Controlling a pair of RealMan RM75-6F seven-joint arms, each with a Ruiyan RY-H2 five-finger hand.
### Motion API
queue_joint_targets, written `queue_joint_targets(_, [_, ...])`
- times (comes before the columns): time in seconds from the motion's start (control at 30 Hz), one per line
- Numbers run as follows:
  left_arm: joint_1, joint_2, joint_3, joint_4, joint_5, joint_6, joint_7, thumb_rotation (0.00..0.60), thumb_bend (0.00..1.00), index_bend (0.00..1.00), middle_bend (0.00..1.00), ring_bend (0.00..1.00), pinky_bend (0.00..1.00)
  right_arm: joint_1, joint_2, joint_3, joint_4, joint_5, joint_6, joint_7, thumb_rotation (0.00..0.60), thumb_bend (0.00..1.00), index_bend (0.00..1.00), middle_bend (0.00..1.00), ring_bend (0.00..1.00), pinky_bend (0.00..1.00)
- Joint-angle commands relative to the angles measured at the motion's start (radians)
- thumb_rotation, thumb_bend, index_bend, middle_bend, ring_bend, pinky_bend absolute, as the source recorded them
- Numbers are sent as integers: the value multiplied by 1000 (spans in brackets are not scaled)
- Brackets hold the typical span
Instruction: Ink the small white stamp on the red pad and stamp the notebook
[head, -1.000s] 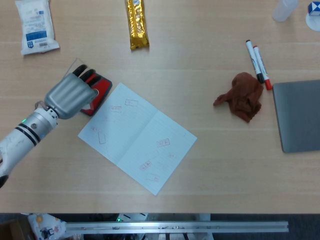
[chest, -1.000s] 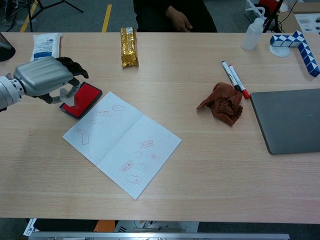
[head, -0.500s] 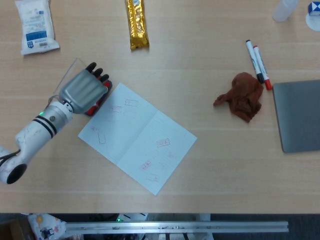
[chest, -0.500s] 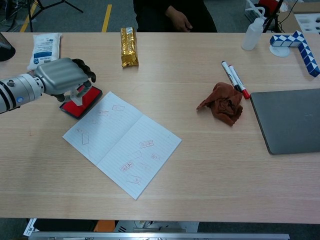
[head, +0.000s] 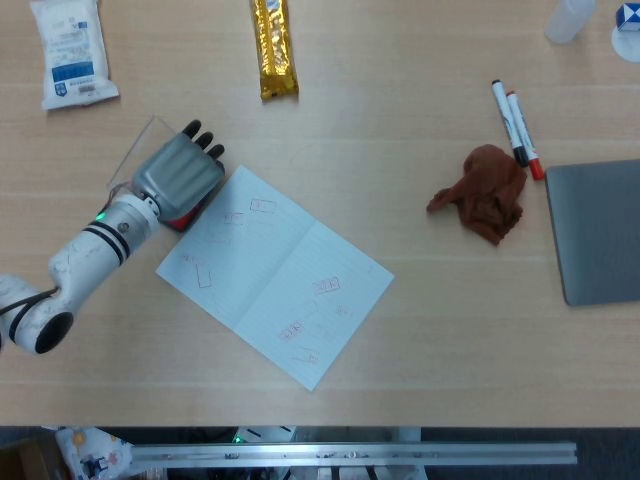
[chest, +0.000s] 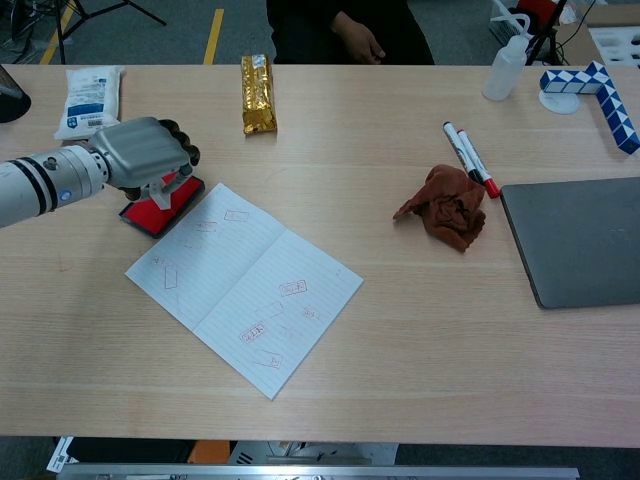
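Stamp (chest: 160, 191) first: small and white, it sits under my left hand (chest: 148, 153), its lower end down on the red pad (chest: 152, 211). From the chest view I can see the pale stem of it poking out below the curled fingers, so the hand is clamped on the stamp with the knuckles turned up toward the head camera. In the head view the hand (head: 180, 170) covers most of the pad (head: 185, 213) and I cannot see the stamp itself there. My right hand does not show in either view.

Just beside the pad, touching or nearly touching its near edge, lies the notebook (chest: 245, 283), open flat and turned at an angle to the table edge. Several faint red rectangular marks are scattered over both pages.

Further out on the wooden table (chest: 380, 360), a gold wrapped bar (chest: 257, 94) lies beyond the hand, and a white packet (chest: 88, 98) sits toward the far left. Off to the right are a crumpled brown cloth (chest: 446, 207), two markers (chest: 468, 155) side by side just behind it, and a grey laptop (chest: 580, 253), closed. At the far right edge stand a plastic bottle (chest: 504, 66) and a blue-and-white snake puzzle (chest: 596, 90).
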Motion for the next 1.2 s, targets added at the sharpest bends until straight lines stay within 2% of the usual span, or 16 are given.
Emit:
queue_joint_targets(0.03, [-8, -3, 1, 11, -4, -9, -7, 600, 319, 639, 237, 190, 163, -1, 0, 0, -1, 1, 0, -2, 600, 178, 374, 409, 345, 410])
queue_joint_targets(0.33, [-31, -11, 7, 42, -12, -42, -37, 600, 319, 640, 227, 190, 163, -3, 1, 2, -9, 6, 1, -14, 600, 178, 374, 409, 345, 409])
queue_joint_targets(0.57, [-44, -21, 11, 62, -24, -61, -52, 600, 319, 640, 179, 189, 163, -5, 1, 3, -13, 9, -2, -20, 600, 178, 374, 409, 345, 409])
queue_joint_targets(0.87, [-55, -30, 15, 80, -39, -77, -74, 600, 319, 645, 74, 97, 163, -5, 0, 4, -12, 11, -3, -22, 600, 179, 374, 409, 345, 409])
queue_joint_targets(1.2, [-63, -41, 18, 101, -49, -86, -97, 600, 319, 647, 65, 86, 163, -7, 0, 6, -10, 12, -1, -21, 600, 178, 374, 409, 345, 410])
